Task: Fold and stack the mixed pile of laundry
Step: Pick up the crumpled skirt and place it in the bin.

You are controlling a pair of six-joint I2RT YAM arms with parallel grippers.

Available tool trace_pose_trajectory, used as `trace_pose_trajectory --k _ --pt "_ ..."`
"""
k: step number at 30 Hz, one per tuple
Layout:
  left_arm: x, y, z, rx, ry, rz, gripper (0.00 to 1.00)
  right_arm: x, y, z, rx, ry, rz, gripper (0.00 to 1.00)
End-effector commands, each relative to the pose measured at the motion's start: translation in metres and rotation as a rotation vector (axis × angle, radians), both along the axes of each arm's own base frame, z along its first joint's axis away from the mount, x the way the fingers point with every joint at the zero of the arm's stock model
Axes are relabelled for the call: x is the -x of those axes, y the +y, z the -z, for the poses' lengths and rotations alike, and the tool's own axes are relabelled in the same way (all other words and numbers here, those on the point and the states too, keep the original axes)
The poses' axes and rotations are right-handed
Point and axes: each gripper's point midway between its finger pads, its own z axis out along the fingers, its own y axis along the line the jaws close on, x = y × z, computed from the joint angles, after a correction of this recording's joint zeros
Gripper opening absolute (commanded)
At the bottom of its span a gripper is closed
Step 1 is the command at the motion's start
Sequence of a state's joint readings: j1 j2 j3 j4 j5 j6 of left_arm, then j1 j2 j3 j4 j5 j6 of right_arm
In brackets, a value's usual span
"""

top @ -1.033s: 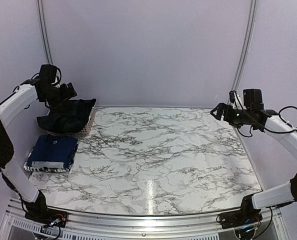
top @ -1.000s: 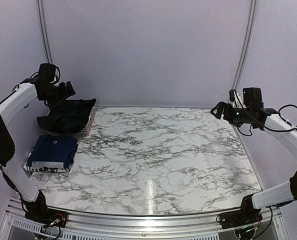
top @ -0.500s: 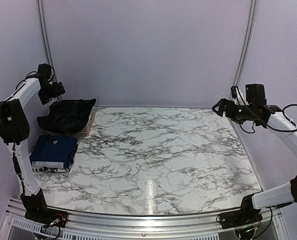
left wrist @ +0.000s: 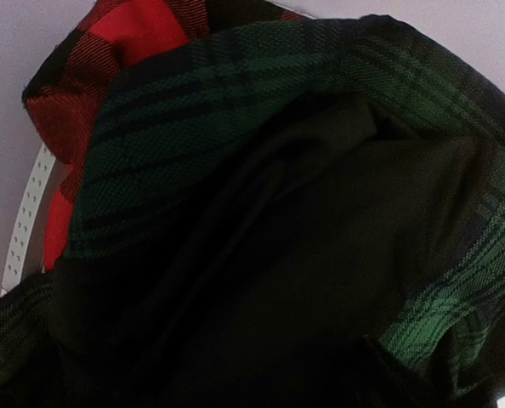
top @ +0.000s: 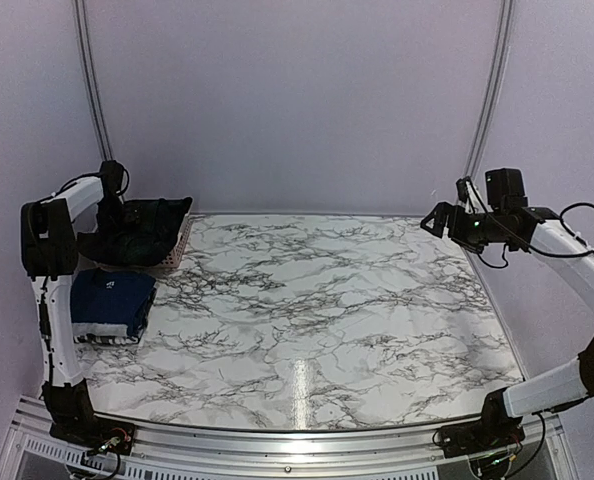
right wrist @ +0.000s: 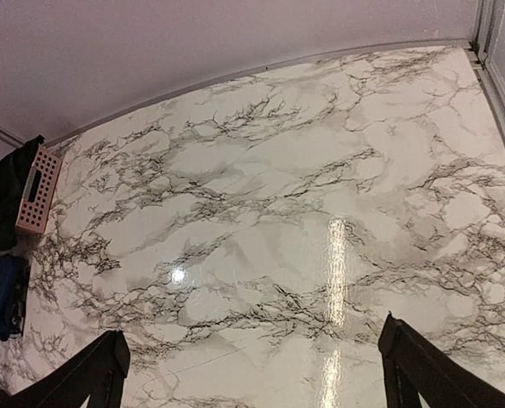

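Note:
The mixed laundry pile lies at the far left. A dark green plaid garment (top: 137, 235) is heaped over the pink basket (top: 182, 245). It also fills the left wrist view (left wrist: 261, 170), with a red-and-black checked shirt (left wrist: 125, 34) under it at the top left. A folded navy garment (top: 112, 298) rests on a striped one (top: 92, 336) in front of the basket. My left gripper (top: 125, 213) is pressed down into the plaid cloth, and its jaws are lost in the dark folds. My right gripper (right wrist: 252, 374) hangs open high over the table's right side (top: 437, 218), holding nothing.
The marble table (top: 327, 300) spreads between the arms. The basket's perforated rim (left wrist: 23, 221) shows at the left of the left wrist view. Purple walls close the back and sides. The right wrist view shows the basket (right wrist: 38, 189) and the navy stack (right wrist: 2, 293) far to the left.
My left arm has swung down from above the basket, and its gripper is now sunk into the dark plaid garment. The right arm has hardly moved.

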State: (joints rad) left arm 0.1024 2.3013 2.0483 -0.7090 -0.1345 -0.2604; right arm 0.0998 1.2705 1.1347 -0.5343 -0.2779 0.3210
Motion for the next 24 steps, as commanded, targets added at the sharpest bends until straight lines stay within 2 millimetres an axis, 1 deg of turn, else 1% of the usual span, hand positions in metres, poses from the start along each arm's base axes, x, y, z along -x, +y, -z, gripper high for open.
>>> trace_pose_trajectory --k 1,4,6,7,9,12,14,16,18,19,20,21,24 --pt "0.006 -0.016 0.008 0.045 0.044 0.071 0.54 -0.005 0.002 -0.014 -0.013 -0.021 -0.007 0.99" --pt "0.001 -0.027 -0.015 0.093 -0.006 0.102 0.22 -0.004 0.003 -0.012 -0.01 -0.018 -0.012 0.99" --pt "-0.003 -0.038 -0.039 0.138 -0.062 0.134 0.03 -0.004 0.003 -0.011 -0.009 -0.015 -0.015 0.98" --pt "-0.005 -0.042 -0.056 0.152 -0.097 0.146 0.0 -0.004 0.003 -0.011 -0.008 -0.015 -0.017 0.98" --pt "-0.008 -0.048 -0.09 0.17 -0.169 0.161 0.0 -0.004 0.004 -0.01 -0.009 -0.015 -0.021 0.99" --pt "-0.006 -0.058 -0.15 0.202 -0.296 0.179 0.0 -0.003 0.005 -0.009 -0.015 -0.018 -0.031 0.98" --pt "0.001 -0.067 -0.184 0.238 -0.375 0.199 0.0 -0.002 0.007 -0.008 -0.019 -0.019 -0.038 0.98" --pt "0.01 -0.081 -0.212 0.279 -0.435 0.228 0.0 -0.002 0.008 -0.008 -0.026 -0.022 -0.045 0.99" --pt "0.021 -0.103 -0.241 0.318 -0.495 0.28 0.0 -0.001 0.011 -0.007 -0.038 -0.023 -0.06 0.99" --pt "0.027 -0.118 -0.252 0.341 -0.515 0.309 0.0 -0.001 0.013 -0.008 -0.043 -0.028 -0.066 0.99" --pt "0.032 -0.128 -0.265 0.364 -0.543 0.332 0.0 -0.002 0.014 -0.009 -0.048 -0.03 -0.071 0.98" --pt "0.042 -0.153 -0.283 0.394 -0.573 0.384 0.0 -0.002 0.015 -0.009 -0.052 -0.032 -0.078 0.98" --pt "0.065 -0.21 -0.324 0.468 -0.645 0.505 0.0 -0.002 0.02 -0.01 -0.065 -0.041 -0.103 0.98"
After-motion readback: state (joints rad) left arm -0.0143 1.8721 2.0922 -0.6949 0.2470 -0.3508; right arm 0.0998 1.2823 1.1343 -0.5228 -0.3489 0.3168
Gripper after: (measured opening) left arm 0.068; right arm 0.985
